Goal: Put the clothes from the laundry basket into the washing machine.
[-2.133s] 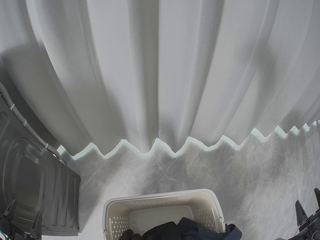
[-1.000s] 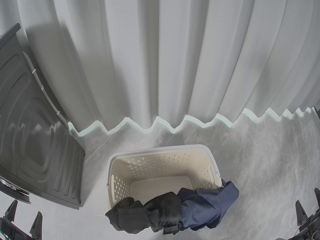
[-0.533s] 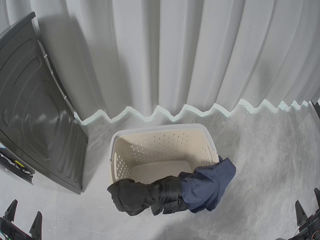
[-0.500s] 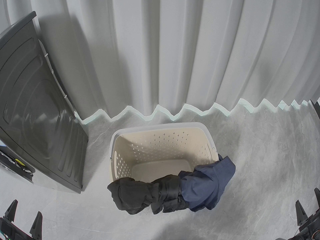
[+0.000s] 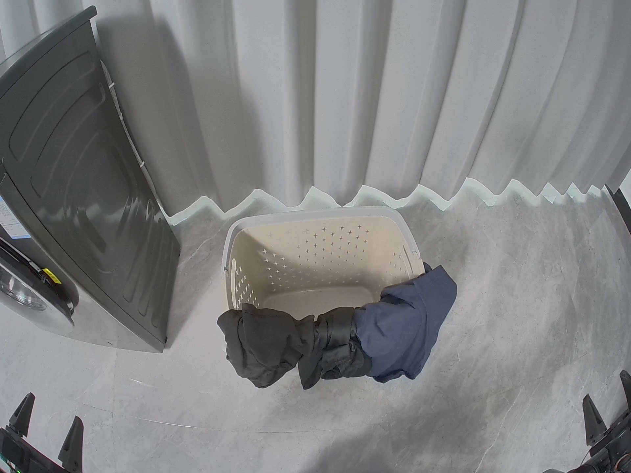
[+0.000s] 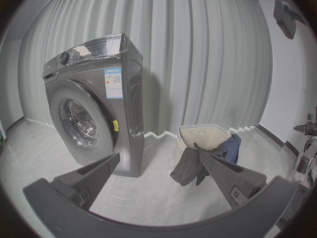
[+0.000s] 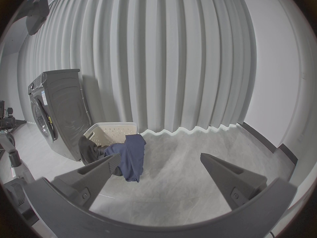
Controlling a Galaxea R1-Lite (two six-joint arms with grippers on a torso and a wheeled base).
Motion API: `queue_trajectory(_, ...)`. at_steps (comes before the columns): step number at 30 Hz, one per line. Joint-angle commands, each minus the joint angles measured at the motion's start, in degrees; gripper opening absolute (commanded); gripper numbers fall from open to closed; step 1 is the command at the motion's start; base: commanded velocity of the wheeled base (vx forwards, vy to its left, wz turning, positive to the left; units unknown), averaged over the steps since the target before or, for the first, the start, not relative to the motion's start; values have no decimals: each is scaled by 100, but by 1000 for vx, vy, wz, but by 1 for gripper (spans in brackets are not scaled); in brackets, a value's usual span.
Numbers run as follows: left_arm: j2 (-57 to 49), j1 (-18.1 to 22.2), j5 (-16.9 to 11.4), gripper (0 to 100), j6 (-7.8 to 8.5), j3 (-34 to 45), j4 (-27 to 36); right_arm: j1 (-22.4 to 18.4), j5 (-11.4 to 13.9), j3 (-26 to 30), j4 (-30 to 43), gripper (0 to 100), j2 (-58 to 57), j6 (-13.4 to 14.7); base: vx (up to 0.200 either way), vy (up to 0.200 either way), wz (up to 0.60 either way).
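A cream laundry basket [image 5: 315, 213] stands on the floor in front of me. Over its near rim hang a black garment [image 5: 266, 343] and a navy garment [image 5: 404, 326], side by side. To its left is the dark grey washing machine [image 5: 72, 185], its round door [image 6: 81, 123] standing ajar. My left gripper [image 5: 47, 422] is low at the near left, open and empty, well short of the basket [image 6: 201, 136]. Low at the near right is my right gripper [image 5: 606, 395], also open and empty, with the navy garment [image 7: 130, 159] beyond its fingers.
A white pleated curtain [image 5: 342, 87] hangs right behind the basket and the machine. Bare grey stone floor [image 5: 526, 284] spreads in front of the basket and to its right. A white wall with a dark skirting [image 7: 261, 136] closes off the far right.
The whole head picture has shifted: the camera has moved, bringing more of the washing machine into view. Clothes and basket have kept their places.
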Motion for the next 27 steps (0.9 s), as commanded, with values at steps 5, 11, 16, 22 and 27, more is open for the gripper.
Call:
queue_trajectory(5, -77, 4, 1, 100, -4, 84, 2, 7, 1, 101, 0, 100, -95, -2, 0, 160, 0)
queue_trajectory(11, -77, 4, 1, 100, -4, 84, 2, 7, 1, 101, 0, 100, -95, -2, 0, 200, 0)
queue_trajectory(16, -77, 4, 1, 100, -4, 84, 11, 7, 1, 101, 0, 100, -95, -2, 0, 200, 0)
queue_trajectory(22, -77, 4, 1, 100, -4, 84, 11, 7, 1, 101, 0, 100, -95, -2, 0, 200, 0)
queue_trajectory(27, -77, 4, 1, 100, -4, 84, 11, 7, 1, 101, 0, 100, -95, -2, 0, 200, 0)
